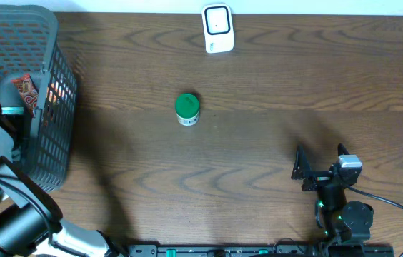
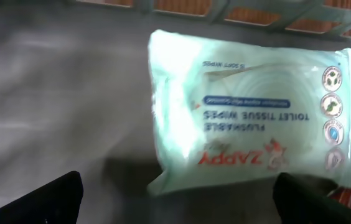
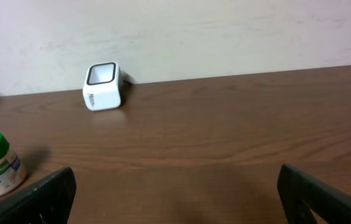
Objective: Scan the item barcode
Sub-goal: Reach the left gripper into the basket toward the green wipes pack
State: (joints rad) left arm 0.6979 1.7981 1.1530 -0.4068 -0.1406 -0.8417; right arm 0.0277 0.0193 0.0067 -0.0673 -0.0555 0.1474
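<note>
The grey-and-black left arm [image 1: 16,214] fills the near left corner of the overhead view, large and out of focus. It bends up from the front edge and reaches over the rim into the basket. The left gripper [image 2: 185,202] hangs inside the basket with its two black fingers [image 2: 54,199] spread wide at either side of its wrist view. It holds nothing and touches nothing.

The dark brown wood-grain table [image 1: 259,86] spans the whole scene. The dark grey plastic mesh basket [image 1: 58,107] stands at its left end.

The black right arm [image 1: 341,214] sits low at the near right, folded compactly over its base, with the wrist pointing towards the far edge. The right gripper [image 3: 178,202] hovers well above the bare wood with its jaws fully apart and empty, well away from every object.

A pale green soft plastic pack of flushable toilet tissue wipes [image 2: 250,112] lies flat on the basket floor, just ahead of the left gripper's fingers. Its print reads upside down from the wrist camera. The wipes pack reaches across the line of the right finger but is clear of both fingers.

A small white jar with a green screw lid [image 1: 186,109] stands upright near the middle of the table, well apart from both arms. The jar also shows at the left edge of the right wrist view.

The small white block-shaped barcode scanner with a dark window [image 1: 217,28] stands at the far edge of the table, beyond the jar. The scanner's window tilts upward.

A red patterned packet [image 1: 25,89] leans inside the basket, next to the left arm's wrist.
</note>
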